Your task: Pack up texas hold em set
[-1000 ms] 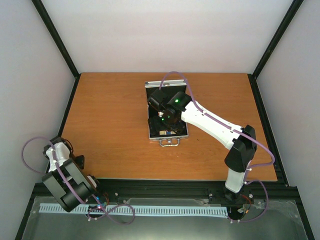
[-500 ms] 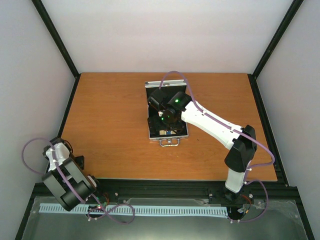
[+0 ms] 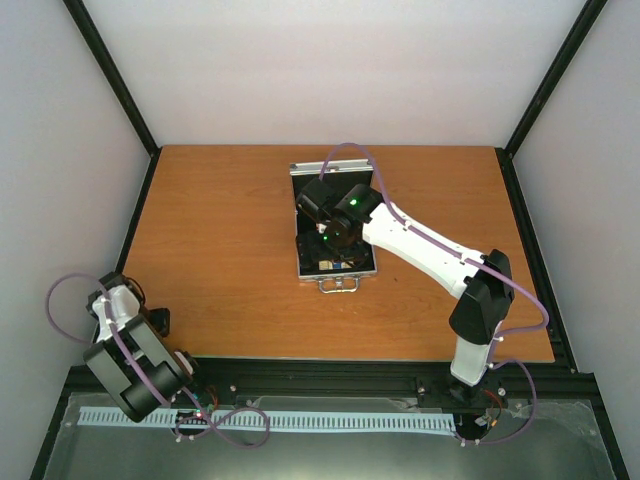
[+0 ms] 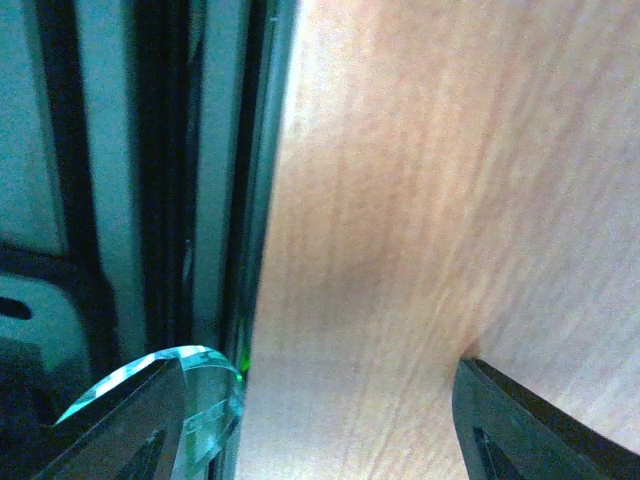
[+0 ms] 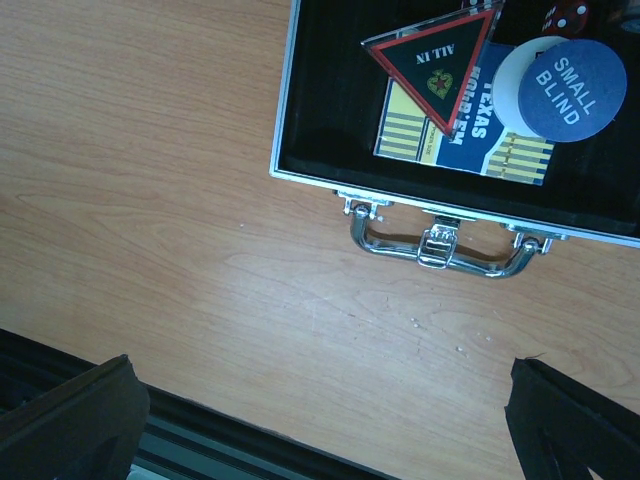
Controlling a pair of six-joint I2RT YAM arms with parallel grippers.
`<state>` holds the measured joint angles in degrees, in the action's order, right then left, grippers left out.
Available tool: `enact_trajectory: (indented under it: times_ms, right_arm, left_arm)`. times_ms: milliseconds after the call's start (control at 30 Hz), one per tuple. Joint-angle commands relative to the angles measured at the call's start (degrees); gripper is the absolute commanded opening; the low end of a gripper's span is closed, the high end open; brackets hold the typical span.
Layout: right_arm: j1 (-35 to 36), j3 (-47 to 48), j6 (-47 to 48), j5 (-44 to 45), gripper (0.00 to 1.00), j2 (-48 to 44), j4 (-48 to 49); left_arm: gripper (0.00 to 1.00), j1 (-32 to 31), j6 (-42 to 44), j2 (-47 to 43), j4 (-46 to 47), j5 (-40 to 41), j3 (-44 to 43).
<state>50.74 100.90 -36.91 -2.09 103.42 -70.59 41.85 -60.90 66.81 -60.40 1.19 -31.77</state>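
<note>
The small silver case (image 3: 303, 262) lies open at the table's middle, its chrome handle (image 3: 338, 284) toward me. My right gripper (image 3: 322, 222) hovers over the case, open and empty. In the right wrist view its fingers (image 5: 75, 415) are spread wide above bare wood (image 5: 320, 420), just in front of the handle (image 5: 440, 245). In the case's black lining (image 5: 330, 100) lie the blue-yellow deck (image 5: 465, 135), the black "ALL IN" triangle (image 5: 435, 55), the blue "SMALL BLIND" disc (image 5: 572, 88) and a red die (image 5: 570, 15). My left gripper (image 3: 118, 300) is open and empty at the table's near left corner.
The left wrist view shows the table's wood (image 4: 420, 200) and the black frame rail (image 4: 160, 180) beside its edge. Black frame posts (image 3: 110, 75) stand at the back corners. A white slotted strip (image 3: 300, 420) runs along the front rail.
</note>
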Motion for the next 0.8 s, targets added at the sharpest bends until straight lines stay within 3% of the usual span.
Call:
enact_trajectory:
  times_ms: [0,267,533,633,767]
  right_arm:
    - [-0.5,-0.6,-0.8,-0.2,1.00,-1.7,1.3]
    - [-0.5,-1.2,-1.1,-0.7,1.00,-2.2,2.2]
    - [-0.5,-2.7,-0.8,1.1,1.00,-2.7,3.5]
    - [-0.5,-2.4,0.7,3.6,1.00,-2.0,4.0]
    - [-0.5,-0.2,3.0,6.0,1.00,0.6,3.5]
  left_arm:
    - [0.76,-0.4,2.7,0.7,4.2,-1.2,-1.9]
    - [0.76,-0.5,3.5,-3.9,1.0,-2.8,-3.2]
    - [0.84,-1.9,17.8,3.8,4.0,-1.1,-15.7]
    - [0.85,-5.3,21.4,9.2,5.7,-2.4,-20.3]
    - [0.90,-14.4,23.5,15.9,4.3,0.9,-31.3]
